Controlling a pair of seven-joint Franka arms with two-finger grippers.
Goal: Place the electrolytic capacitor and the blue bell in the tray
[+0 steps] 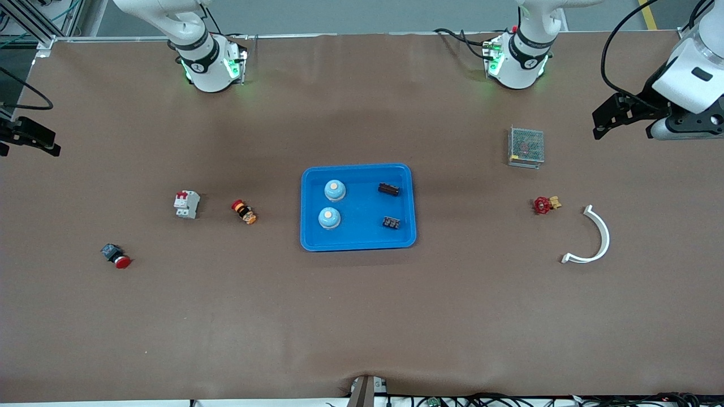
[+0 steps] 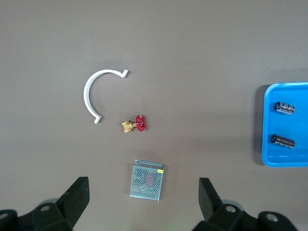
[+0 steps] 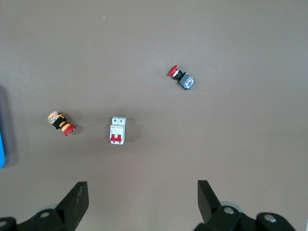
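1. The right gripper [image 1: 25, 138] hangs with fingers spread wide and nothing between them, over the table [image 1: 362, 316] edge at the right arm's end; that arm waits.
2. A red-capped push button [image 1: 116, 256], a white circuit breaker [image 1: 186, 204] and an orange-banded button [image 1: 244, 212] lie on the table between that end and the tray.
3. The tray [image 1: 358, 243] sits mid-table. In it, two blue bells [image 1: 335, 190] [image 1: 329, 217] stand by the edge toward the right arm, two dark capacitors [image 1: 388, 189] [image 1: 391, 223] by the edge toward the left arm.
4. A metal mesh box [image 1: 526, 146], a red-handled valve [image 1: 545, 204] and a white curved clip [image 1: 594, 237] lie toward the left arm's end.
5. The left gripper [image 1: 613, 116] waits, fingers spread and empty, above that end's edge.
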